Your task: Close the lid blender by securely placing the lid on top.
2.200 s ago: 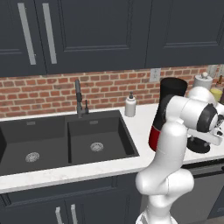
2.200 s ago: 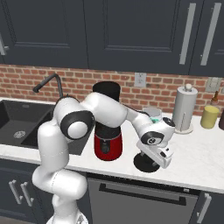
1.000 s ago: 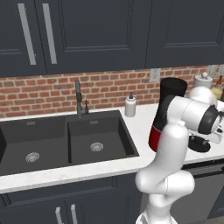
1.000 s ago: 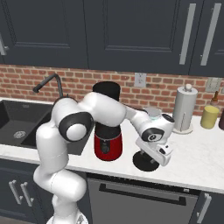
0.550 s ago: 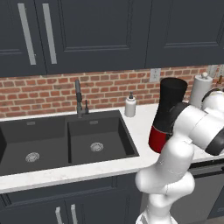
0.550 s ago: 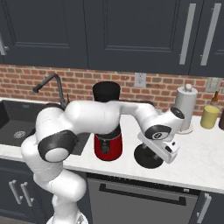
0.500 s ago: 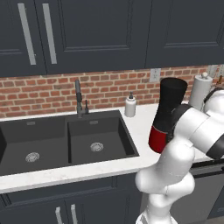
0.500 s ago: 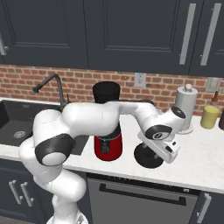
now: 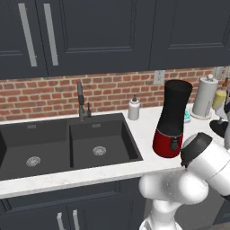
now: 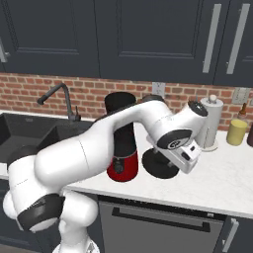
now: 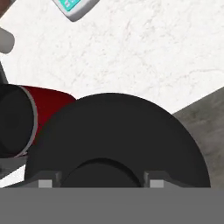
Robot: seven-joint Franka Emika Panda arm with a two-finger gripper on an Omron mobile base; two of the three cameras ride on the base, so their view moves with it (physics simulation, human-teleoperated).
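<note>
Left base view: the tall black blender jar on its glossy red rounded base (image 9: 173, 121) stands on the white speckled counter (image 9: 112, 170), right of centre in the frame, just right of the dark double sink (image 9: 67, 146). The jar's top is open. A small white soap bottle (image 9: 134, 108) sits behind it against the brick wall, and a pale grey cylinder canister (image 9: 205, 96) stands at the right edge.

Right base view: the white arm reaches across the middle of the frame, and its hand hangs low over the counter at centre right. The flat round black lid (image 10: 159, 163) sits just under the hand, to the right of the blender's red base and close beside it; whether the disc rests on the counter or is lifted clear, I cannot tell.

Hand view: the lid spreads over the lower half of the frame, its raised centre knob sitting between the two fingertips (image 11: 45, 183) of the gripper (image 11: 100, 183). Jaws are drawn in and pinching that knob. The blender's red base and dark jar appear at the left edge, and a small white object with a teal face (image 11: 74, 6) lies at the top.
</note>
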